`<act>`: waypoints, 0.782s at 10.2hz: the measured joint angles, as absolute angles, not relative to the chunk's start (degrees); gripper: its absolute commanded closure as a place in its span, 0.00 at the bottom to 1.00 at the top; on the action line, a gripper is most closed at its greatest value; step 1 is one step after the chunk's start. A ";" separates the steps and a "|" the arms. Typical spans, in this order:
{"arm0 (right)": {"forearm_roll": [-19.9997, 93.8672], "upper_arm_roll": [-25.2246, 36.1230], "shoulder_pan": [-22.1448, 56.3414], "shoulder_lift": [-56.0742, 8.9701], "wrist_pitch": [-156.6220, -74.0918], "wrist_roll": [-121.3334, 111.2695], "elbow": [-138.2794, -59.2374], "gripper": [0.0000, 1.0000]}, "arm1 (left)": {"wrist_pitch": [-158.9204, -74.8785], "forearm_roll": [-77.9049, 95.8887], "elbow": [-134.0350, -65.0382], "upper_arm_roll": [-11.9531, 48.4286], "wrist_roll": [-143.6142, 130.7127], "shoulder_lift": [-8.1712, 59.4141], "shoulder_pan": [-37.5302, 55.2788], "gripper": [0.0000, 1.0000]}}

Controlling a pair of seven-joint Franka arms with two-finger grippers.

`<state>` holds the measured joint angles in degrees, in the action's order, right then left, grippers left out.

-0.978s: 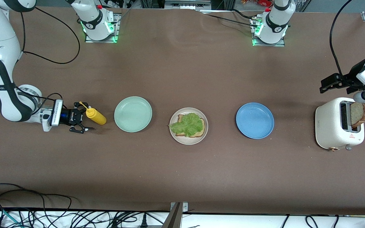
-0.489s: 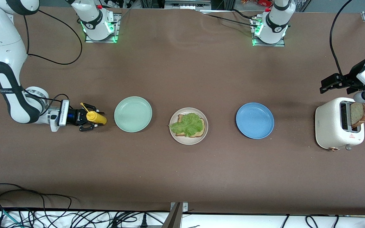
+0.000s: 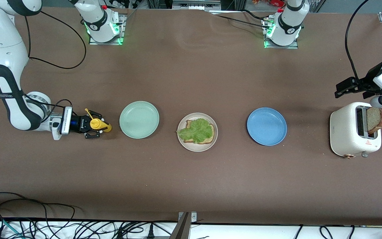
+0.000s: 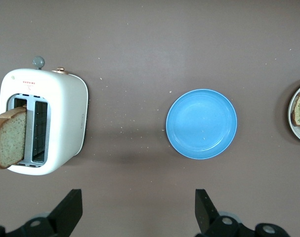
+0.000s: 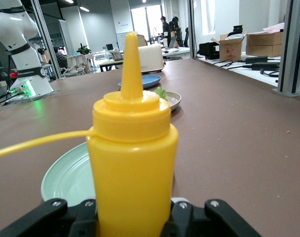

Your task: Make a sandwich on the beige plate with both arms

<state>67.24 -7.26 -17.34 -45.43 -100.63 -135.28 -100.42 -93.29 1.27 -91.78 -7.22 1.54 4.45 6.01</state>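
On the beige plate [image 3: 198, 148] lies one bread slice [image 3: 210, 137] with a ruffled green lettuce leaf [image 3: 196, 130] on top. A second slice [image 3: 375, 119] sticks out of the white toaster [image 3: 351, 134] at the left arm's end of the table. My right gripper [image 3: 95, 127] is shut on the yellow squeeze bottle [image 3: 98, 123], its fingers [image 5: 187, 217] pressed against both sides of the bottle [image 5: 132, 163]. My left gripper [image 3: 343, 90] hangs open over bare table beside the toaster [image 4: 61, 118], its fingertips [image 4: 70, 205] wide apart with nothing between them.
A mint green plate [image 3: 139, 119] lies between the bottle and the beige plate. A blue plate [image 3: 266, 126] lies between the beige plate and the toaster. Cables run along the table edge nearest the front camera.
My right gripper slid toward the mint green plate around the yellow bottle and its fingers closed onto it. The left arm has not moved.
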 measured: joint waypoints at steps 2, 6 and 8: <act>67.12 -7.50 -14.09 -42.96 -105.48 -125.99 -98.05 1.00 | -93.36 1.27 -91.78 -7.22 1.53 4.45 6.01 0.00; 55.17 -7.67 -4.55 -36.19 -121.28 -101.83 -97.39 1.00 | -93.41 1.27 -91.78 -7.24 1.54 4.46 6.00 0.00; 40.43 -7.75 -1.45 -33.04 -123.37 -84.43 -96.30 1.00 | -93.41 1.27 -91.78 -7.24 1.53 4.46 6.00 0.00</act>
